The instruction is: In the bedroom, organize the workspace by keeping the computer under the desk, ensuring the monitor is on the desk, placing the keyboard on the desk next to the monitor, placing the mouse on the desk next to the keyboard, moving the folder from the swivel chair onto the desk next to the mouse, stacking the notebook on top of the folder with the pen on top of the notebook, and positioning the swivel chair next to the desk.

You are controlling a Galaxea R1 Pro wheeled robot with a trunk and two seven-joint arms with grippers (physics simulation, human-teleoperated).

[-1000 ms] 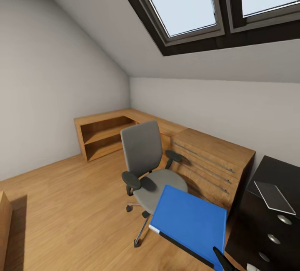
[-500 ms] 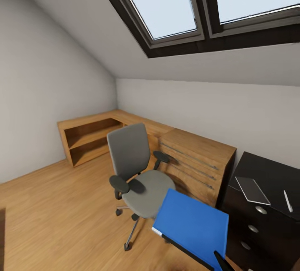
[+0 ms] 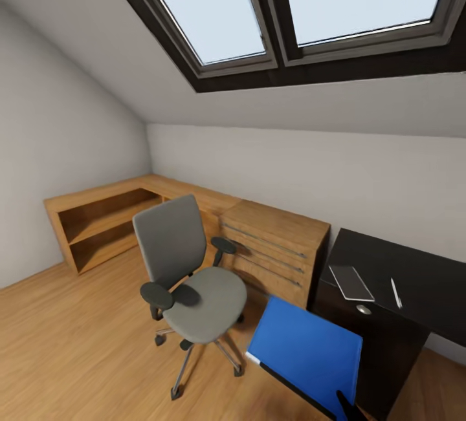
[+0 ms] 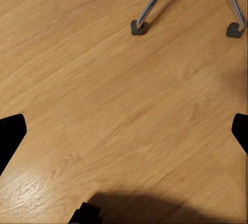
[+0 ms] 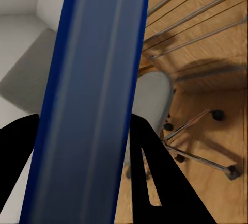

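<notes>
A blue folder (image 3: 304, 353) was held aloft by the right gripper (image 5: 82, 182) between the swivel chair (image 3: 188, 279) and the desk (image 3: 401, 279).

The folder's spine was pinched between the right gripper's black fingers (image 5: 155, 177); it hung at about 5 o'clock in the head view, clear of the chair seat at 7 o'clock. The left gripper (image 4: 124, 131) was spread wide above bare wood floor (image 3: 77, 343), near two chair castors (image 4: 138, 27). Open floor was left at 8 o'clock; the low wooden cabinet (image 3: 272, 246) closed off the gap between chair and desk. On the black desktop at 4 o'clock a grey tablet-like flat item (image 3: 351, 282) and the white pen (image 3: 395, 293) were lying apart near the edge. No readable writing was seen.
</notes>
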